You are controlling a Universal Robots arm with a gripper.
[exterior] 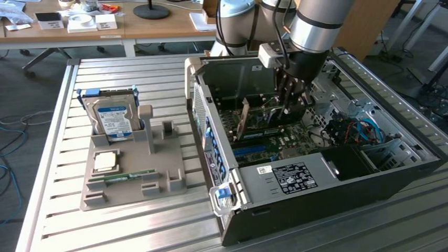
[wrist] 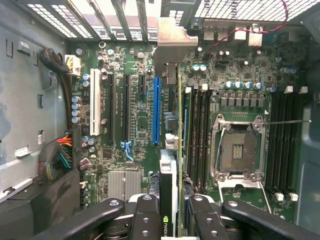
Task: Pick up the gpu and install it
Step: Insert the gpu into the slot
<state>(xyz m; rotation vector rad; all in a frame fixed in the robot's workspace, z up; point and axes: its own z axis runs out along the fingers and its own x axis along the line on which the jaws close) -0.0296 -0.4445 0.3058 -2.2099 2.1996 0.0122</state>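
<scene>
A slatted metal table (exterior: 140,220) is seen in a room with wooden desks (exterior: 105,29) behind. On it are an open computer case (exterior: 315,210) and, to the exterior view's left, a grey parts holder (exterior: 133,184) with a blue-labelled hard drive (exterior: 115,118) stood upright. Inside the case the gpu (wrist: 179,130) is held edge-on over the motherboard (wrist: 135,125), gripped between the half-closed fingers of the gripper (wrist: 172,202). Its silver bracket (wrist: 170,45) is turned to the slotted rear wall. The card's edge is seen between the blue slot (wrist: 156,110) and the RAM slots (wrist: 197,135). The CPU socket (wrist: 239,150) lies well apart.
</scene>
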